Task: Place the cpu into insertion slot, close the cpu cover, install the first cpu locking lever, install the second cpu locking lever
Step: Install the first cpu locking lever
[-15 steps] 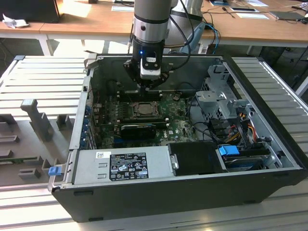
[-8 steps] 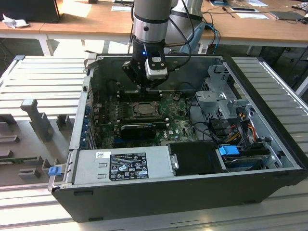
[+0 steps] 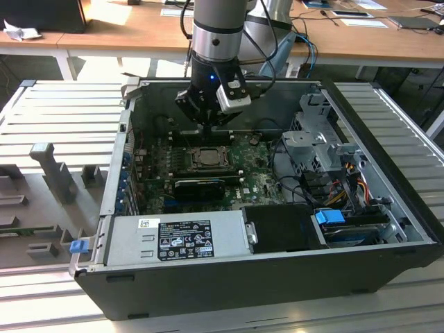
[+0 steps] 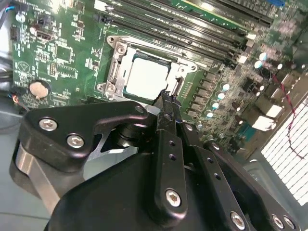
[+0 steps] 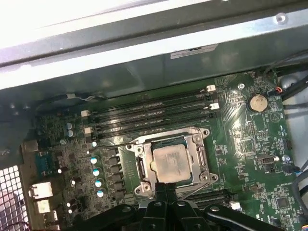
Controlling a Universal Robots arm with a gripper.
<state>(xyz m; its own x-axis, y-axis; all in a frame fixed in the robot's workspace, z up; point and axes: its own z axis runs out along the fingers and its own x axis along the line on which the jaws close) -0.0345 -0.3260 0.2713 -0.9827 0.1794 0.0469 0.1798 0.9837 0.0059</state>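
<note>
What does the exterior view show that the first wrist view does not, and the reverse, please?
The exterior view adds the arm, the power supply and the drive cage. The first wrist view adds the coin battery and a row of capacitors. Both show the cpu in the insertion slot, framed by the cpu cover, with the gripper close by.

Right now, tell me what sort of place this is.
Likely an electronics lab or workshop: an open PC case on a ribbed metal table, with wooden desks carrying papers behind.
</note>
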